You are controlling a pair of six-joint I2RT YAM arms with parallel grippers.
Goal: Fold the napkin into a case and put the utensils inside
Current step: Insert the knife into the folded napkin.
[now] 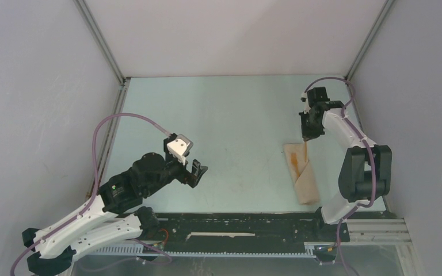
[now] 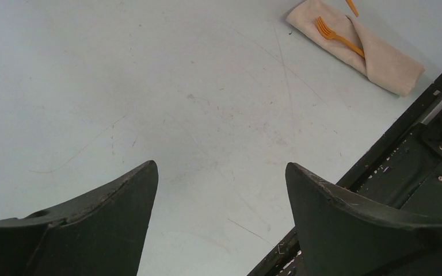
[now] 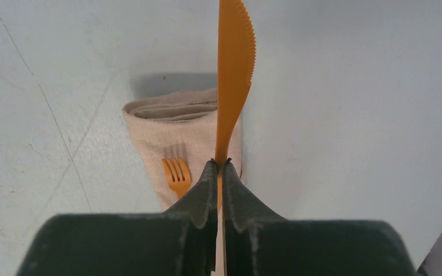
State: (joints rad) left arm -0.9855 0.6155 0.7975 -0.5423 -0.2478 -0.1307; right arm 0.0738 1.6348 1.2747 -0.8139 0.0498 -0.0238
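Observation:
The napkin lies folded as a narrow beige case (image 1: 304, 179) on the right of the table, also seen in the left wrist view (image 2: 388, 60) and the right wrist view (image 3: 167, 129). An orange fork (image 3: 176, 172) sits in its slanted pocket, tines out (image 2: 325, 29). My right gripper (image 3: 219, 164) is shut on an orange knife (image 3: 233, 69), which hangs over the case's far end (image 1: 305, 150). My left gripper (image 1: 197, 172) is open over bare table at the left, far from the case, nothing between its fingers (image 2: 121, 201).
A black rail (image 1: 236, 221) runs along the table's near edge, close to the case's near end. Grey walls with metal corner posts (image 1: 101, 40) close in the pale green table (image 1: 230, 121) on three sides.

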